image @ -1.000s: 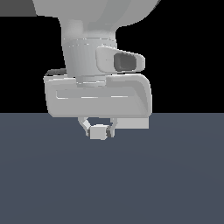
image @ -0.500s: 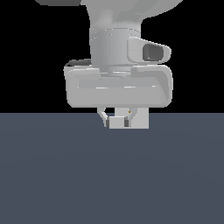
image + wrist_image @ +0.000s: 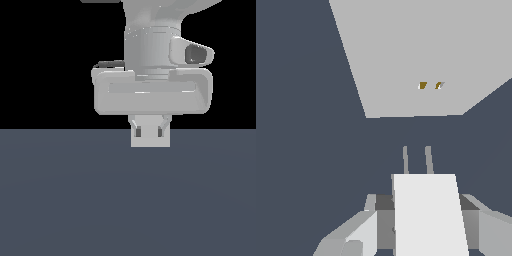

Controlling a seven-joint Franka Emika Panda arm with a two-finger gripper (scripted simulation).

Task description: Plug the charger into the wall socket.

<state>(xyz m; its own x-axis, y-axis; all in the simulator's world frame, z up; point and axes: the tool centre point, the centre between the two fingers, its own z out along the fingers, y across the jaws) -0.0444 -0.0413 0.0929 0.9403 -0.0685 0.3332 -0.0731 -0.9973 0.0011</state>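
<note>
At lower centre of the wrist view, the gripper [image 3: 426, 220] clamps the charger [image 3: 428, 212], prongs aimed at the socket [image 3: 406, 55] in the upper frame but seemingly offset from its holes, risking a jam.

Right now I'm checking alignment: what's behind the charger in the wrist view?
Beyond the charger and its two prongs stands the wall socket, both holes visible, with a gap between. The hand grips the charger; its underside is hidden.
</note>
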